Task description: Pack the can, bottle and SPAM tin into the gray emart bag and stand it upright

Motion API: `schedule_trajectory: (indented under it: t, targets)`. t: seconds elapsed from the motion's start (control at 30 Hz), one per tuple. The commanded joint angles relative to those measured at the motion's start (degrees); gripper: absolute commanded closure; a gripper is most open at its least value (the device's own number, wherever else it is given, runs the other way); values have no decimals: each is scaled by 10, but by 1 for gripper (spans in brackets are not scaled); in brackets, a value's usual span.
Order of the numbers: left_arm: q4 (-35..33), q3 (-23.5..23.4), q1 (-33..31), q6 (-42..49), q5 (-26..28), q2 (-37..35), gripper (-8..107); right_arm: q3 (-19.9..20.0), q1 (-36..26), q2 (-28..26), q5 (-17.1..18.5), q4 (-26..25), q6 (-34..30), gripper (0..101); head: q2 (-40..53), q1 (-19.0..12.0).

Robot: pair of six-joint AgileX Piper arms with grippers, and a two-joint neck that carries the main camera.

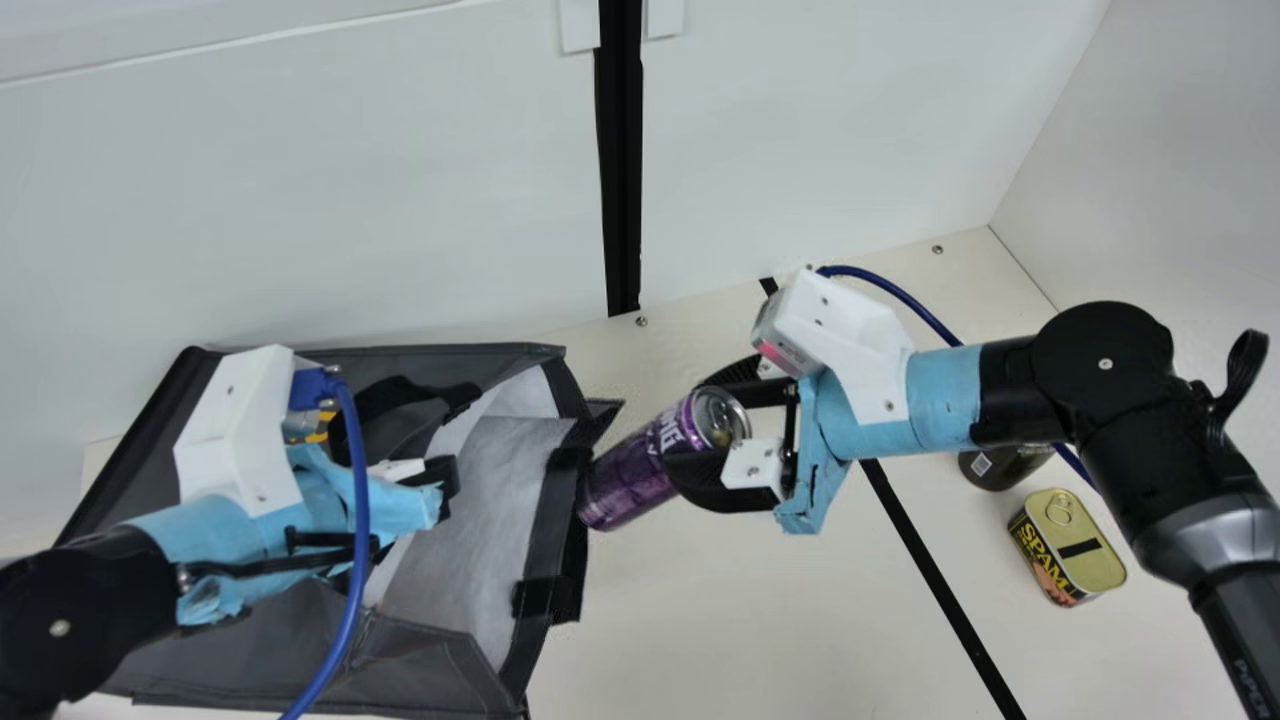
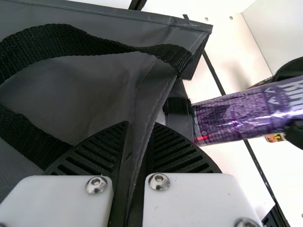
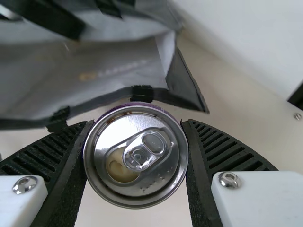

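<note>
The gray bag (image 1: 480,520) lies on its side at the left, its mouth facing right. My left gripper (image 1: 450,485) is at the bag's upper layer; in the left wrist view this gripper (image 2: 137,151) is shut on the bag's edge (image 2: 158,90). My right gripper (image 1: 715,435) holds the purple can (image 1: 630,475) tilted, its far end at the bag's mouth. In the right wrist view the gripper (image 3: 137,156) grips the can (image 3: 135,156) from both sides. The SPAM tin (image 1: 1075,550) and the dark bottle (image 1: 1000,465) are at the right, the bottle partly behind my right arm.
White walls (image 1: 400,180) stand behind and to the right of the cream table (image 1: 700,620). A black strip (image 1: 940,590) runs across the tabletop between the bag and the SPAM tin. A black strap (image 2: 61,42) loops over the bag's side.
</note>
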Motion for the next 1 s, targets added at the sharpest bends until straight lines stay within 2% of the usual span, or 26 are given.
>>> schedule_trajectory:
  t: [0.0,0.6,0.97]
  targets:
    - [0,0,0,0,0,0,107,-8,8,-2,-1,7,14,101,0,-12]
    - [0,0,0,0,0,0,107,-106,63,-16,-1,78,121,101,0,-12]
    - [0,0,0,0,0,0,107,-98,82,-24,-1,82,133,101,0,-12]
